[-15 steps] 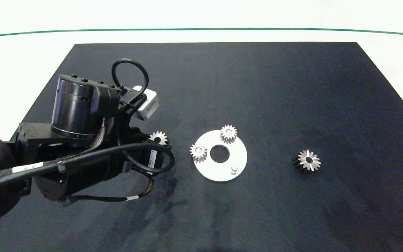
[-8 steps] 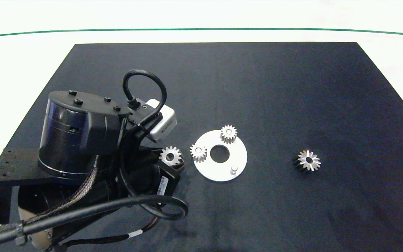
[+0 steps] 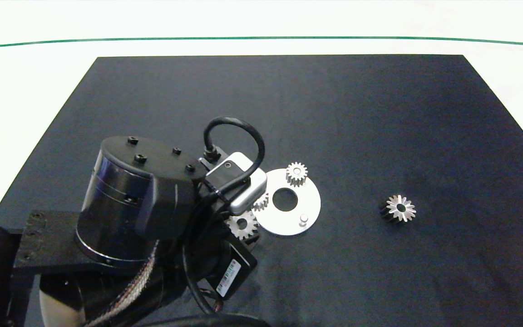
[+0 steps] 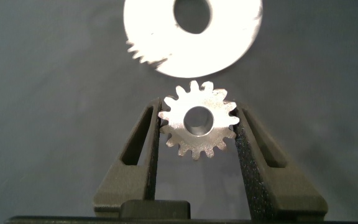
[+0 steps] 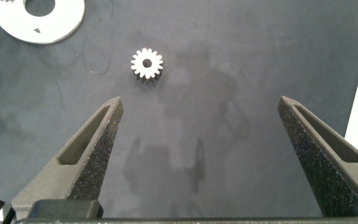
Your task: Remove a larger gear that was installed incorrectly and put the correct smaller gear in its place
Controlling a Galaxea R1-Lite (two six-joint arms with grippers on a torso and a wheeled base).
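- Left end effector (image 4: 197, 134) has carried the smaller gear (image 4: 198, 127) rightward, from well left of the white disc (image 3: 309, 213) to its 8 o'clock edge.
- Fingers clamp the gear's flanks.
- Larger gear (image 3: 400, 209) lies at the disc's 3 o'clock, well apart.
- Right end effector (image 5: 201, 118) hangs spread wide, empty, above the counter (image 3: 379, 113).

left hand (image 4: 197, 134): clamped, low over mat | right hand (image 5: 207, 134): spread wide
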